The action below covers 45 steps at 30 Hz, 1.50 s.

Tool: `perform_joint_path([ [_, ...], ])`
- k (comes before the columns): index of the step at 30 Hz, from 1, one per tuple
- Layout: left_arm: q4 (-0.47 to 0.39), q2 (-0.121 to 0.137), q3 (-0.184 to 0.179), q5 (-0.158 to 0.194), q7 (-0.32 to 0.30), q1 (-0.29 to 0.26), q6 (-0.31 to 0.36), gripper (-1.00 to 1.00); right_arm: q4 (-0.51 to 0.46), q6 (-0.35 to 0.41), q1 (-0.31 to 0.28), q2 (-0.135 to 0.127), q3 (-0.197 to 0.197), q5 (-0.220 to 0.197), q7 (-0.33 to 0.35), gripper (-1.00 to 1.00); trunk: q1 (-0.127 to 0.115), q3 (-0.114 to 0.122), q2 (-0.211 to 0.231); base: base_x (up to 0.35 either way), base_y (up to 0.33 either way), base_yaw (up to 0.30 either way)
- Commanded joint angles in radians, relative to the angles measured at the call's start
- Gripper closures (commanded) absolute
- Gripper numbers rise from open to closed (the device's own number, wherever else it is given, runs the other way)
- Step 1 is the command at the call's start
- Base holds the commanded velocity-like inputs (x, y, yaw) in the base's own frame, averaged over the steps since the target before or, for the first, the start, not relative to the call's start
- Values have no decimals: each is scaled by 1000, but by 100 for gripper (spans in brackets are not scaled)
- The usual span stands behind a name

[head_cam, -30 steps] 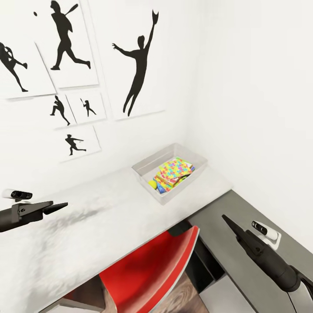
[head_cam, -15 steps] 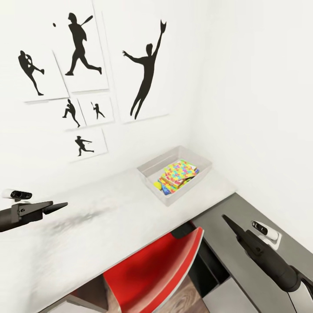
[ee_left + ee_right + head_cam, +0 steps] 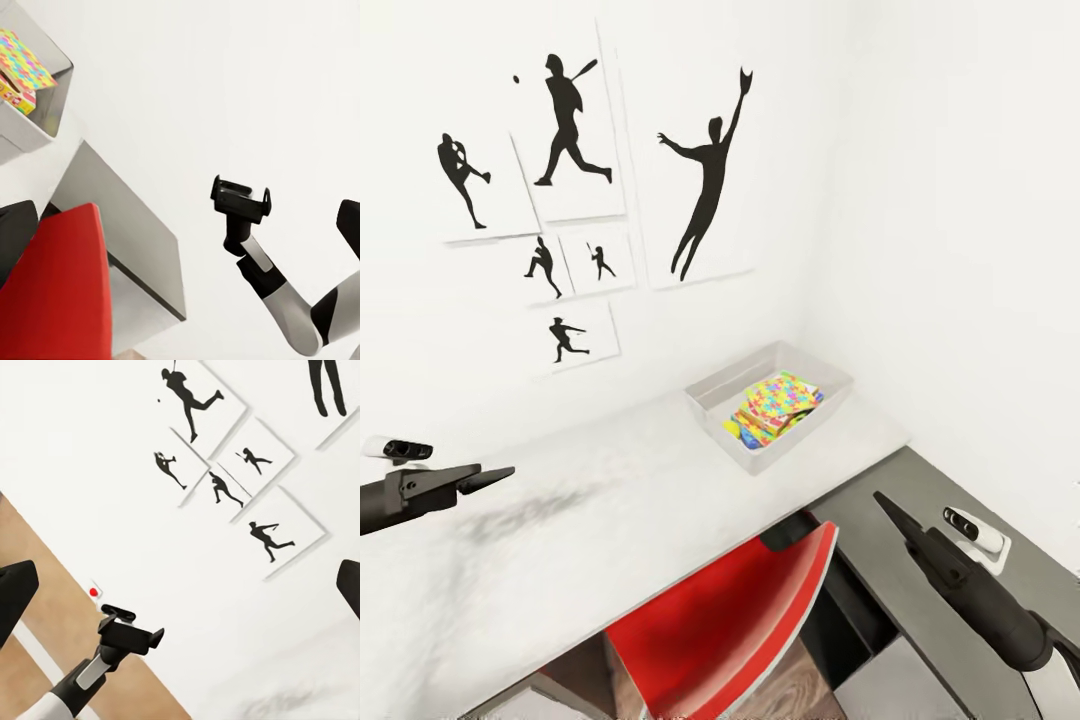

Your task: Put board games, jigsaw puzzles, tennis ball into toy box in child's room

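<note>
The toy box (image 3: 705, 398) wall and puzzle board (image 3: 778, 397) hide lower toys.

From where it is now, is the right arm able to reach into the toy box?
Probably not yet. The right tool hangs over the dark lower wing, well short of the toy box at the desk's far corner. Nothing blocks the way, but the gap looks long.

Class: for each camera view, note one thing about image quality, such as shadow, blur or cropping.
Head view: a smudgy grey shadow lies on the table near the left tool. Left wrist view: the toy box is cropped at the edge. Right wrist view: prints appear tilted but sharp.
</note>
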Motion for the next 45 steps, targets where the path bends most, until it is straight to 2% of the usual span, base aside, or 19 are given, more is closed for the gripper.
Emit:
perform_joint_path([
  [1,-1,1,-1,0,-4,0,10,-100,0,9,-1,0,0,-5,1,-100,0,0,-2,-149,-74,0],
  [45,-2,4,1,0,-4,6,1,-100,3,8,-1,-2,-14,9,1,-100,0,73,-2,-53,2,0],
])
